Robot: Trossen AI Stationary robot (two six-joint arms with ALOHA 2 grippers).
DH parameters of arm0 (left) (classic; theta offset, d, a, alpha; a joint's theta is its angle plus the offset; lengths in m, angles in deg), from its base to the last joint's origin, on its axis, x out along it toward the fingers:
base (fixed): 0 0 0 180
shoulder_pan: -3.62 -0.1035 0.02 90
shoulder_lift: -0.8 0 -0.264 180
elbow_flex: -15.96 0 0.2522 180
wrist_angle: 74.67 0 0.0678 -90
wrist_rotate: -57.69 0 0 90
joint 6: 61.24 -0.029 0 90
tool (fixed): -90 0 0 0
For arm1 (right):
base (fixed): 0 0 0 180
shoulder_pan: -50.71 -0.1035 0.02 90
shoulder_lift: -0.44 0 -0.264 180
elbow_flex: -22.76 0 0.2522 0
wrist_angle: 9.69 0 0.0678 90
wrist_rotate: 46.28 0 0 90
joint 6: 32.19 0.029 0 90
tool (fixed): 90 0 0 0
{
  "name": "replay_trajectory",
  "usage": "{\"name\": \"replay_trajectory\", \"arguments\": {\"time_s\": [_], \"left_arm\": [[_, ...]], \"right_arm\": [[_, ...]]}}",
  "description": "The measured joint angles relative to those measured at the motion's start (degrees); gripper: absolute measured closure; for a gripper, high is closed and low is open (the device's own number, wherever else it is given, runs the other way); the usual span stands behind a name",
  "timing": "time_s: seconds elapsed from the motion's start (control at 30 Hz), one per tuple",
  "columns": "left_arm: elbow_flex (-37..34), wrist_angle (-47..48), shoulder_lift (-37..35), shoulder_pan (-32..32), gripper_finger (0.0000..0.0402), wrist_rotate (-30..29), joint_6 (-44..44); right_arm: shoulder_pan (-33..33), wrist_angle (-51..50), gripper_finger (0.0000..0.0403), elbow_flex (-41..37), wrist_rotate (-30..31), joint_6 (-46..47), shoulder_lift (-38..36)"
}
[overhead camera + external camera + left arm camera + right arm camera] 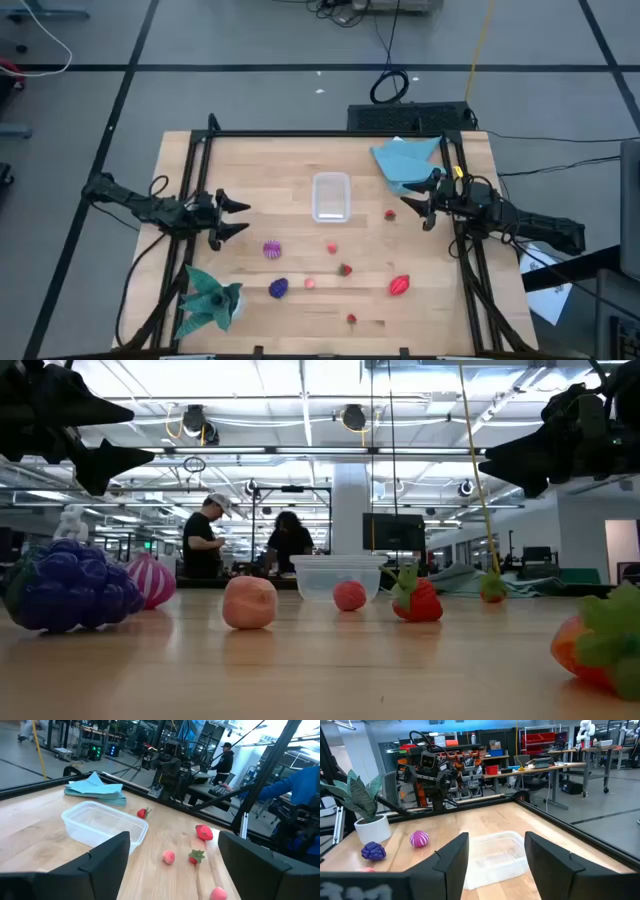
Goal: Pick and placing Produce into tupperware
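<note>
Left gripper [243, 218] open, empty, at table's left edge; right gripper [404, 207] open, empty, opposite. Small clear plastic rectangular tub [331, 196] centred between. Tiny red, pink, purple toy fruits [399, 285] scattered nearer front.

My two arms are dark, nearly black, built of slim jointed segments. My left gripper [238, 217] ends in two pointed matte black fingers [107, 862], flat and angular. My right gripper [408, 206] has the same black fingers [452, 857], with a small yellow patch near its wrist.
</note>
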Motion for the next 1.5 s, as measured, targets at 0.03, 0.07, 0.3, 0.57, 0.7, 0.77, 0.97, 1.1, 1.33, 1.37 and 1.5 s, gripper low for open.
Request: {"name": "replay_trajectory", "arguments": {"time_s": [0.03, 0.07, 0.3, 0.57, 0.7, 0.77, 0.97, 1.1, 1.33, 1.37, 1.5], "left_arm": [[0.0, 0.0, 0.0, 0.0, 0.0094, 0.0, 0.0], [0.0, 0.0, 0.0, 0.0, 0.0094, 0.0, 0.0], [0.0, 0.0, 0.0, 0.0, 0.0094, 0.0, 0.0], [0.0, 0.0, 0.0, 0.0, 0.0094, 0.0, 0.0], [0.0, 0.0, 0.0, 0.0, 0.0094, 0.0, 0.0], [0.0, 0.0, 0.0, 0.0, 0.0094, 0.0, 0.0], [0.0, 0.0, 0.0, 0.0, 0.0094, 0.0, 0.0], [0.0, 0.0, 0.0, 0.0, 0.0094, 0.0, 0.0], [0.0, 0.0, 0.0, 0.0, 0.0094, 0.0, 0.0], [0.0, 0.0, 0.0, 0.0, 0.0094, 0.0, 0.0], [0.0, 0.0, 0.0, 0.0, 0.0094, -0.9, -3.6]], "right_arm": [[0.0, 0.0, 0.022, 0.0, 0.0, 0.0, 0.0], [0.0, 0.0, 0.022, 0.0, 0.0, 0.0, 0.0], [0.0, 0.0, 0.022, 0.0, 0.0, 0.0, 0.0], [0.0, 0.0, 0.022, 0.0, 0.0, 0.0, 0.0], [0.0, 0.0, 0.022, 0.0, 0.0, 0.0, 0.0], [0.0, 0.0, 0.022, 0.0, 0.0, 0.0, 0.0], [0.0, 0.0, 0.022, 0.0, 0.0, 0.0, 0.0], [0.0, 0.0, 0.022, 0.0, 0.0, 0.0, 0.0], [0.0, 0.0, 0.022, 0.0, 0.0, 0.0, 0.0], [0.0, 0.0, 0.022, 0.0, 0.0, 0.0, 0.0], [0.0, 0.7, 0.022, 0.0, 0.0, 0.0, 0.0]]}}
